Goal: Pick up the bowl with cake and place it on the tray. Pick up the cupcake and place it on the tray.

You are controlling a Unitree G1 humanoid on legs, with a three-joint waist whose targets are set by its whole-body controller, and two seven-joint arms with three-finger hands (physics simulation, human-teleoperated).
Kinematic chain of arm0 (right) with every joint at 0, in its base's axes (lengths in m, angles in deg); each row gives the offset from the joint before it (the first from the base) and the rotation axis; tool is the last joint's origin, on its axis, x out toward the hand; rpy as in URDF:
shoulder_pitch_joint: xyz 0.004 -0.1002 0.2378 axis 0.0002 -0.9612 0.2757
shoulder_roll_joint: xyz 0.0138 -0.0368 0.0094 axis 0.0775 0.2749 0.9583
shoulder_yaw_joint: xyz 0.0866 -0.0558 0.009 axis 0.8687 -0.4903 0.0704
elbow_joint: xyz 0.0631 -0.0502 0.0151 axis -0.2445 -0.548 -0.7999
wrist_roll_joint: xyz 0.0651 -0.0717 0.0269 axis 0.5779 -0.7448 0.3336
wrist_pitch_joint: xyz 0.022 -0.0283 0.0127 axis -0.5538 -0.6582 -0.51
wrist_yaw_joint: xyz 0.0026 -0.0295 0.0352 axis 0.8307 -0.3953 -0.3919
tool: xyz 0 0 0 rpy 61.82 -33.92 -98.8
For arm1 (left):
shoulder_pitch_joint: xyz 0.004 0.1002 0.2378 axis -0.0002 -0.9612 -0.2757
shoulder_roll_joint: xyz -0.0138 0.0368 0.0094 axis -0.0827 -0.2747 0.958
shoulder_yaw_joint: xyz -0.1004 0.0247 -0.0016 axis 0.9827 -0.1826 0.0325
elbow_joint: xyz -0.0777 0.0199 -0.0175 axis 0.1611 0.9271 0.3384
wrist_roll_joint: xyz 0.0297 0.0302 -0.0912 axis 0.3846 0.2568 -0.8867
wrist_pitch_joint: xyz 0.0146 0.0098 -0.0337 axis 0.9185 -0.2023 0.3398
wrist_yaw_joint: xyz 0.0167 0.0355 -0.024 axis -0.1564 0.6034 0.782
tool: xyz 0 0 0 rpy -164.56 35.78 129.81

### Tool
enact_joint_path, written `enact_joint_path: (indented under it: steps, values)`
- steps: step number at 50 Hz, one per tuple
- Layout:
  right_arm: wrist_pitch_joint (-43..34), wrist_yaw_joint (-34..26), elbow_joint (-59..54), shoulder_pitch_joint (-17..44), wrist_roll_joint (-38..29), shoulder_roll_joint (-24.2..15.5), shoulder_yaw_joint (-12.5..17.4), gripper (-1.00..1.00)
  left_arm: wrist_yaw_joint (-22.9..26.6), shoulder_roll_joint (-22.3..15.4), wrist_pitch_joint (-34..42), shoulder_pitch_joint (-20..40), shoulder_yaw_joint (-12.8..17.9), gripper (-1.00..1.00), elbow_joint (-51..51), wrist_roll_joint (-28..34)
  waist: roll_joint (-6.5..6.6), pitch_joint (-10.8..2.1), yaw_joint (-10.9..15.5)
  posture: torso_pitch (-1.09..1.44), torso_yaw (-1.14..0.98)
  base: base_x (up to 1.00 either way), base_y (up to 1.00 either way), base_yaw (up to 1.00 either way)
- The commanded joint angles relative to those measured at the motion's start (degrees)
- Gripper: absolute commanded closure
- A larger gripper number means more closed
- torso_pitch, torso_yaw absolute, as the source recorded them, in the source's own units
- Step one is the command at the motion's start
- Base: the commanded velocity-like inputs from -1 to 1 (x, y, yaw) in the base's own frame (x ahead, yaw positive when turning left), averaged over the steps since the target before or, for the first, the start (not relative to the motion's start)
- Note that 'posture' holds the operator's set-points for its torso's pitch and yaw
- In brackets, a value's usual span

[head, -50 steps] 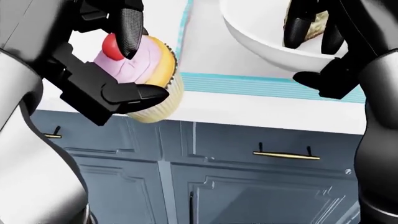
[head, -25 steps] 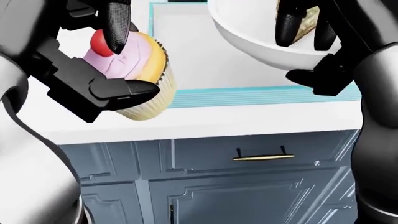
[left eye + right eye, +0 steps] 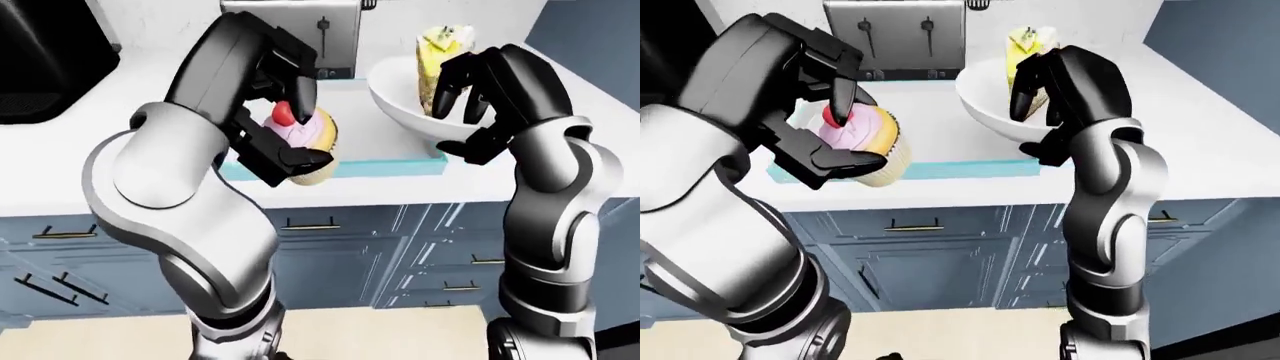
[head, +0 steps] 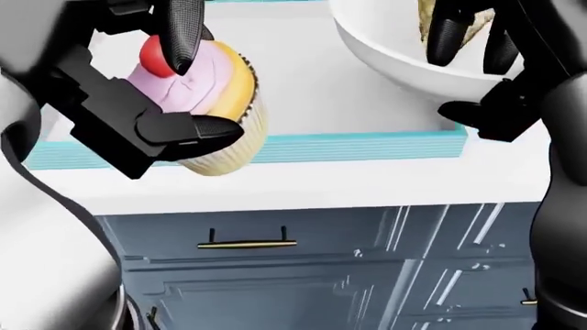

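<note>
A cupcake (image 4: 212,96) with pink icing and a red cherry is held in my left hand (image 4: 197,96), fingers shut round it. It hangs tilted over the lower rim of the teal-edged white tray (image 4: 349,148) on the counter. My right hand (image 4: 459,75) is shut on the rim of the white bowl (image 4: 404,65), fingers inside and thumb under it. The bowl is lifted and tilted over the tray's right part. The yellow cake slice (image 3: 440,52) stands inside the bowl, partly hidden by my fingers.
A silver toaster (image 3: 290,34) stands beyond the tray, and a black appliance (image 3: 45,64) at the upper left. Grey-blue cabinet doors with brass handles (image 4: 246,243) run below the white counter edge (image 4: 367,185).
The whole picture has slid left, so the camera has moved right along the counter; more of the tray now lies under the left hand, but less under the right. Both hands keep their hold.
</note>
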Motion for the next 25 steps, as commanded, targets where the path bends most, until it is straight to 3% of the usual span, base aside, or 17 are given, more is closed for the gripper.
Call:
enact_joint_path:
  steps: [1, 9, 10, 15, 18, 19, 21, 22, 25]
  values:
    - [2.0, 2.4, 3.7, 2.6, 0.4, -0.3, -0.2, 1.00, -0.4, -0.3, -0.8, 1.5, 0.1, 1.00, -1.4, 1.0, -0.56, -1.94, 0.3, 0.00, 0.00, 0.00, 0.00, 0.00]
    - [2.2, 2.4, 3.6, 3.3, 0.3, -0.3, -0.2, 1.00, 0.0, -0.9, -0.7, 2.4, 0.6, 1.00, -1.1, 0.9, 0.50, -2.82, -1.0, 0.00, 0.00, 0.00, 0.00, 0.00]
    - [2.3, 2.4, 3.6, 3.3, 0.2, -0.4, -0.2, 1.00, 0.1, -1.0, -0.6, 2.6, 0.7, 1.00, -1.0, 0.9, 0.66, -4.12, -0.1, 0.00, 0.00, 0.00, 0.00, 0.41]
    - [2.3, 2.4, 3.4, 3.8, 0.3, -0.3, -0.3, 1.00, 1.0, -1.5, -0.3, 3.7, 0.9, 1.00, -0.8, 1.4, 1.32, -4.26, 0.7, 0.00, 0.00, 0.00, 0.00, 0.68]
    - [2.1, 2.4, 3.4, 4.0, 0.3, -0.3, -0.2, 1.00, 1.1, -1.7, -0.2, 3.9, 1.0, 1.00, -0.8, 1.4, 1.35, -4.60, 0.3, 0.00, 0.00, 0.00, 0.05, 0.37]
    - [2.2, 2.5, 3.3, 4.0, 0.3, -0.3, -0.3, 1.00, 1.0, -1.7, -0.2, 3.8, 1.0, 1.00, -0.9, 1.4, 0.78, -4.98, 0.9, 0.00, 0.00, 0.00, 0.11, 0.00]
    - [2.3, 2.7, 3.2, 3.7, 0.2, -0.2, -0.3, 1.00, 0.7, -1.7, -0.3, 3.4, 1.1, 1.00, -0.9, 1.0, 0.92, -4.82, 1.0, 0.00, 0.00, 0.00, 0.08, 0.00]
    - [2.4, 2.8, 3.3, 3.6, 0.2, -0.2, -0.3, 1.00, 0.5, -1.8, -0.4, 3.3, 1.1, 1.00, -1.0, 0.8, 1.01, -3.77, 0.9, 0.00, 0.00, 0.00, 0.00, 0.00]
    - [2.0, 2.7, 3.6, 4.0, 0.4, -0.1, -0.2, 1.00, 0.6, -2.3, -0.2, 3.6, 1.3, 1.00, -0.8, 0.5, 1.72, -3.07, 0.1, 0.00, 0.00, 0.00, 0.00, 0.00]
